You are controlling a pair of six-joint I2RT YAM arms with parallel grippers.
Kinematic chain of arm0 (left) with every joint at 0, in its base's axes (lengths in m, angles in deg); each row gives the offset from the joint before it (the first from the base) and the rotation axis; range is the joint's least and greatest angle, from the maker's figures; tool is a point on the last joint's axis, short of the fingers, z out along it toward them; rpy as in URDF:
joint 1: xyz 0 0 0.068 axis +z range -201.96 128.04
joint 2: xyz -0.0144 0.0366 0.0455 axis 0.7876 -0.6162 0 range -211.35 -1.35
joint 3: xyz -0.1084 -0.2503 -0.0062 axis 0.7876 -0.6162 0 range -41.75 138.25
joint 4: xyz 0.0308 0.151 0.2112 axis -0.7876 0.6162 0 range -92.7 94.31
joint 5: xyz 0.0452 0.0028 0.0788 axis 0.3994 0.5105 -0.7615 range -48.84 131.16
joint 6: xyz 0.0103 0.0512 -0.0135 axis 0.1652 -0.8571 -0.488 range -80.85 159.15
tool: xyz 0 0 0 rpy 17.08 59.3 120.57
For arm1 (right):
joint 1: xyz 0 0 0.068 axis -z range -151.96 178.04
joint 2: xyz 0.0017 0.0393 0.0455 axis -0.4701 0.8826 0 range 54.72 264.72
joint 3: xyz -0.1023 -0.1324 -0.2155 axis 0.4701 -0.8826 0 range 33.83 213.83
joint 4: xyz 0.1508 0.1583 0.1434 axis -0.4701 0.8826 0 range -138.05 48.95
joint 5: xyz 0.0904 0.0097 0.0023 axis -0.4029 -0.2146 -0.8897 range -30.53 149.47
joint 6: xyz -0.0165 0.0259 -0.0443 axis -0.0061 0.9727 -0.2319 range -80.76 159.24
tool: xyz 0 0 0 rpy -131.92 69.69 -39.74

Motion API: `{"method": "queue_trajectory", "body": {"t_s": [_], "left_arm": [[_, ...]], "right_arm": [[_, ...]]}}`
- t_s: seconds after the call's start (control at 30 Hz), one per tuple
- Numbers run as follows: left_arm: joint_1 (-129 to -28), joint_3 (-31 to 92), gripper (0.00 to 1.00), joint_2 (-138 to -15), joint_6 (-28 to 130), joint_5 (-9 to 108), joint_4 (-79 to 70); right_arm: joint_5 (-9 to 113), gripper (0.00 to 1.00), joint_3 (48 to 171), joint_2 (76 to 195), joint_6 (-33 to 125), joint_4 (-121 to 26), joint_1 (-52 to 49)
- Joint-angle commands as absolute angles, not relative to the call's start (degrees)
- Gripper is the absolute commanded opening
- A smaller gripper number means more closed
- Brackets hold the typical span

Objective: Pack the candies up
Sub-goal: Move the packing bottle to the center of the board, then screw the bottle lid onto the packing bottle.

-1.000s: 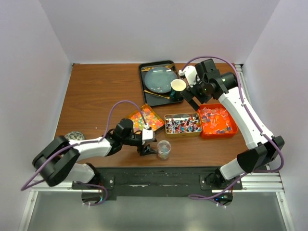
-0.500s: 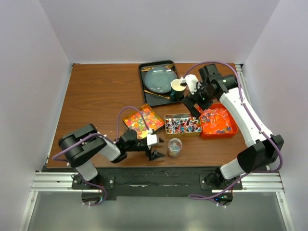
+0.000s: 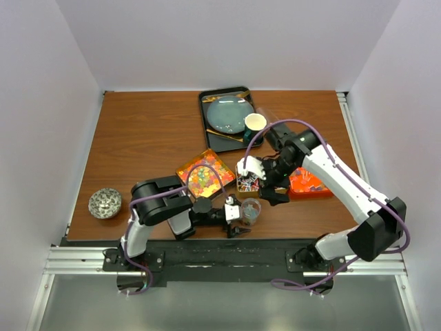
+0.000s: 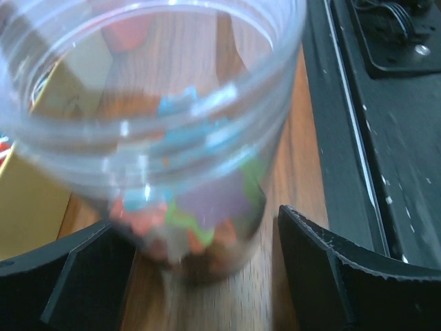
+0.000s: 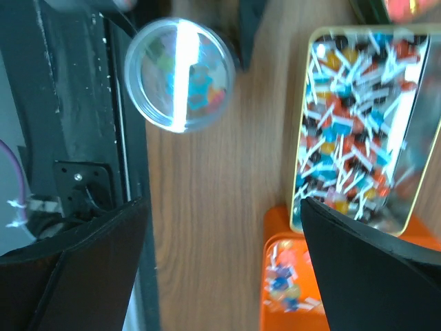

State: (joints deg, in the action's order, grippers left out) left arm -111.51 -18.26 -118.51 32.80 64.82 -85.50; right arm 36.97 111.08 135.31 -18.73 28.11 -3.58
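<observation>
- Wood table [image 3: 145, 138], white walls on three sides.
- Candies [image 4: 200, 207] (blue, orange, green and purple bits) lay in the bottom of a clear jar [image 3: 250, 210] that stood upright near the front edge.
- Left gripper [image 4: 203, 234] was spread, one finger on each side of the jar's base. A sliver of wood showed between jar and finger on one side. I could not tell about the other side.
- Wrapped candies filled a gold tin [image 5: 358, 124] just behind the jar. An orange box [image 3: 313, 185] of more sat just beside the tin, and jelly beads filled a square tray [image 3: 203, 176] on its other side.
- Right gripper [image 5: 222, 207] hung over the wood between jar and tin, jaws wide and holding nothing.
- Farther back, a black tray [image 3: 207, 103] held a plate [image 3: 227, 114], with a green cup [image 3: 255, 125] at its corner.
</observation>
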Motion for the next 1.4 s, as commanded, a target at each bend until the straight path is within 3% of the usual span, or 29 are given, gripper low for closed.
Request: {"method": "queue_trajectory", "body": {"t_s": [0.0,0.2,0.37,0.7,0.93,1.37], "left_arm": [[-112.96,-18.02,0.84,-123.34,30.10,56.90,-104.29],[-112.87,-18.37,0.74,-125.27,30.62,54.61,-104.56],[-112.87,-18.37,0.51,-125.28,31.24,54.61,-103.86],[-112.87,-17.93,0.30,-125.98,32.21,53.99,-102.19],[-112.78,-17.49,0.00,-126.15,33.09,52.50,-99.73],[-111.29,-16.96,0.00,-126.24,35.11,53.38,-98.67]], "right_arm": [[33.28,0.94,111.09,136.10,-25.88,26.75,-6.06],[31.27,0.94,108.19,136.72,-29.39,22.53,-9.75],[27.58,0.94,107.13,138.03,-30.63,21.12,-12.65],[27.65,0.94,104.58,138.03,-31.33,21.38,-15.73],[29.76,0.93,103.44,136.81,-32.48,22.97,-15.73],[40.48,0.91,94.92,126.62,-27.47,26.39,-15.64]]}}
